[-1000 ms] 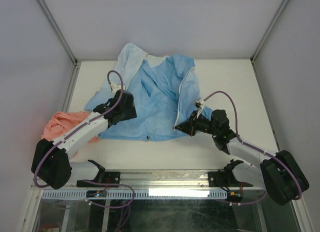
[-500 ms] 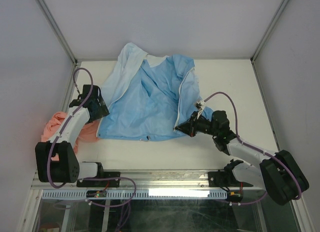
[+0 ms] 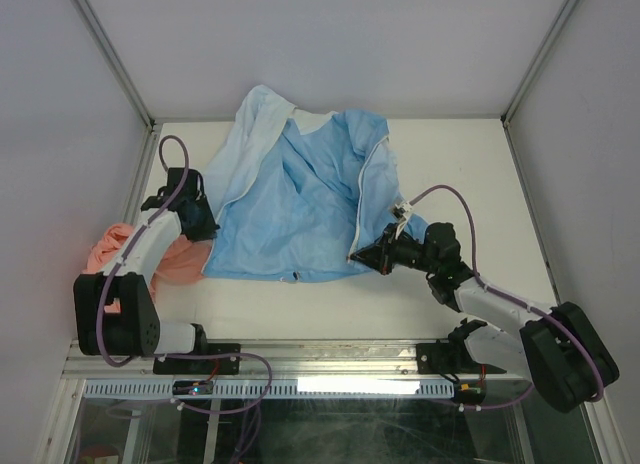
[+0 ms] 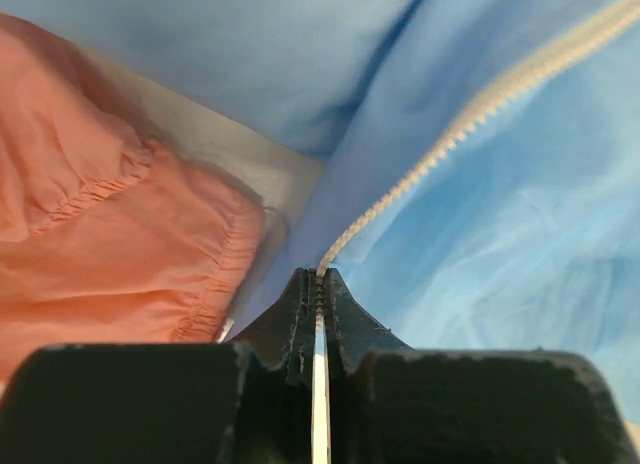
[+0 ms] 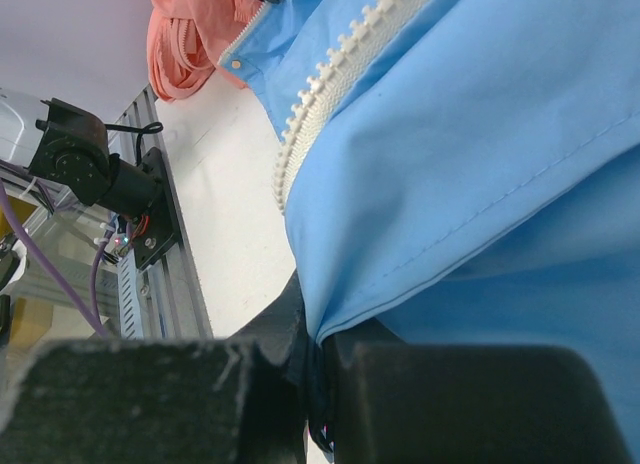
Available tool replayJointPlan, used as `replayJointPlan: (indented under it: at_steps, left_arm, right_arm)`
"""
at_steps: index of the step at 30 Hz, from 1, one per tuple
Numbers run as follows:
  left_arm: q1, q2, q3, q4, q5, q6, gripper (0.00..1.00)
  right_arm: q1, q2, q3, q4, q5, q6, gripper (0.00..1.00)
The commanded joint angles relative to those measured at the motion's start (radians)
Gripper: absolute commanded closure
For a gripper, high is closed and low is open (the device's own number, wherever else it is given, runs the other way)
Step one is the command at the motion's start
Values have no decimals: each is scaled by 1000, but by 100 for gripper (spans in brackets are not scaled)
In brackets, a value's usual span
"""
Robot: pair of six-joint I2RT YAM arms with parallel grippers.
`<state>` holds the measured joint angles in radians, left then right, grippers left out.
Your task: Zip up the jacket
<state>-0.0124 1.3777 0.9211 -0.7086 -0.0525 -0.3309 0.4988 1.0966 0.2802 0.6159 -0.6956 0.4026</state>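
The light blue jacket (image 3: 300, 204) lies open and rumpled in the middle of the table, its white zipper (image 3: 368, 179) running down the right front edge. My left gripper (image 3: 200, 227) is at the jacket's left edge, shut on the other white zipper strip (image 4: 420, 174), which runs straight into the jaws of the left gripper (image 4: 318, 279). My right gripper (image 3: 362, 254) is at the bottom of the right front edge. In the right wrist view the right gripper (image 5: 318, 344) is shut on the blue hem just below the zipper teeth (image 5: 330, 84).
A salmon-pink garment (image 3: 110, 246) is bunched at the table's left edge, touching the jacket beside my left gripper (image 4: 100, 254). The metal rail (image 3: 320, 362) with both arm bases runs along the near edge. Enclosure walls and posts ring the table.
My left arm swung left from the jacket's front panel to its left edge, then its jaws went from open to shut on the zipper strip. The right arm barely moved.
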Motion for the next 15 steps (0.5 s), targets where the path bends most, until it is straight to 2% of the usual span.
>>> replayJointPlan:
  at_steps: [1, 5, 8, 11, 15]
  left_arm:
    - [-60, -126, 48, 0, 61, -33, 100]
    - [-302, -166, 141, -75, -16, -191, 100]
    - [-464, -157, 152, -83, -56, -333, 100]
    - [-625, -103, 154, -47, -79, -437, 100]
    - [-807, 33, 177, 56, -84, -504, 99]
  right_arm:
    - [-5, -40, 1, 63, 3, -1, 100]
    - [-4, -60, 2, 40, 18, -12, 100]
    - [-4, -71, 2, 21, 31, -22, 100]
    - [-4, -77, 2, 9, 45, -30, 100]
    - [-5, -78, 2, 3, 57, -31, 100]
